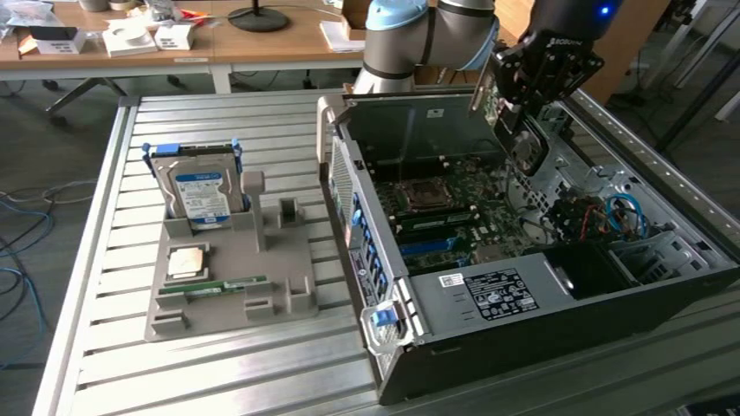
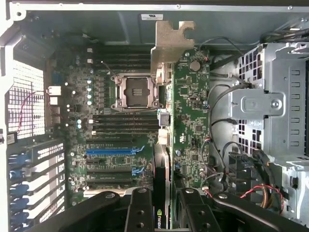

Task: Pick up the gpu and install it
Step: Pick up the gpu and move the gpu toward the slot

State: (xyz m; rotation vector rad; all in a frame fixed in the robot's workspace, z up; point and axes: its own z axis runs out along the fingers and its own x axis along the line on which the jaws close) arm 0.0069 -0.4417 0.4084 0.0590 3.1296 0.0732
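Note:
My gripper [image 1: 522,97] hangs over the far end of the open computer case [image 1: 543,299], shut on the gpu [image 1: 495,102], which stands on edge. In the wrist view the gpu [image 2: 189,104] is a green circuit board seen edge-on. Its metal bracket [image 2: 171,41] points away from the gripper and its black cooler sits between the two black fingers [image 2: 140,212]. The gripper [image 2: 164,215] holds the card above the motherboard [image 2: 111,125], beside the empty processor socket [image 2: 133,92] and crosswise to the blue expansion slot [image 2: 113,151]. The card floats clear of the board.
On the slatted table, a grey fixture [image 1: 237,290] at the exterior view's left holds a silver hard drive with a blue label [image 1: 203,186], a processor [image 1: 185,263] and a green memory stick [image 1: 214,286]. A drive cage [image 2: 270,106] and loose cables [image 2: 217,145] flank the card inside the case.

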